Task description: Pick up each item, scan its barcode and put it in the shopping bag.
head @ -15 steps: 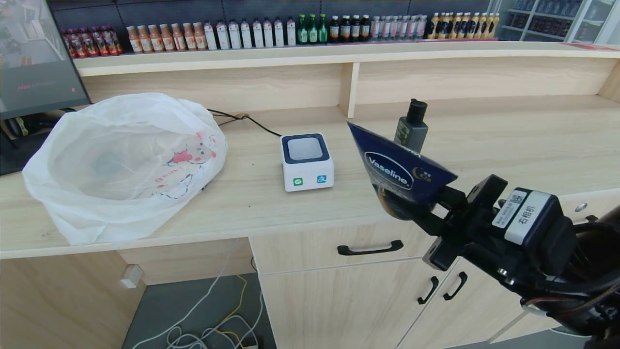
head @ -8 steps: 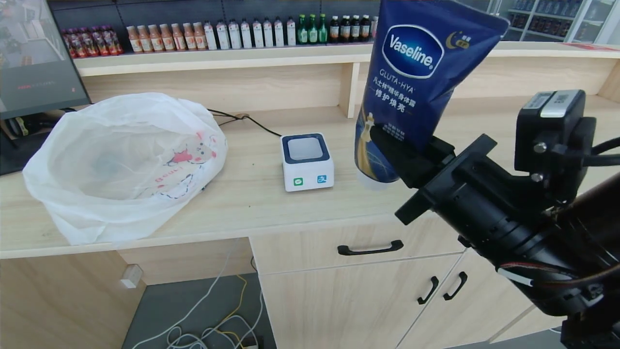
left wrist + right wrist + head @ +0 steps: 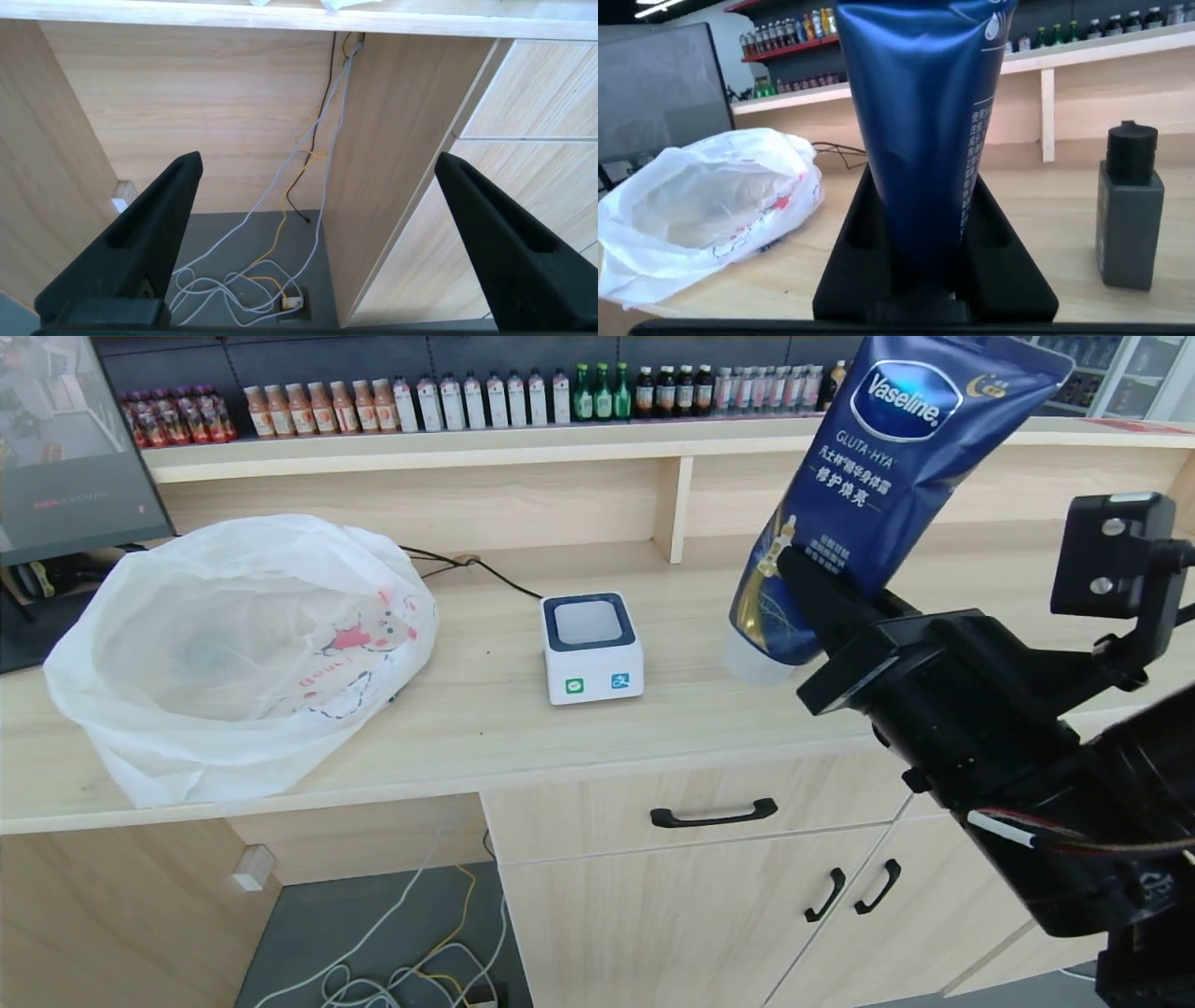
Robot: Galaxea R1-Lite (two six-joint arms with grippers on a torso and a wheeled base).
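L gripper (image 3: 318, 163) spread open, low by cabinets (image 3: 523, 93), not needed. R gripper (image 3: 820, 605), near right, clamps blue tube (image 3: 873, 476) upright, cap down, over tabletop (image 3: 485, 719), prob. orienting barcode for scanner (image 3: 592, 647), centre. Shopping bag (image 3: 233, 653) left, mouth open for drop-in.

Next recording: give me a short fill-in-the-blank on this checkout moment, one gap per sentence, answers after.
1. The right pincer is shut on a tube whose colour is ____.
2. The tube's cap points ____.
3. The left pincer, aimed at the space under the counter, has its jaws ____.
4. The scanner stands to the robot's ____ of the shopping bag.
Missing words: blue; down; open; right.
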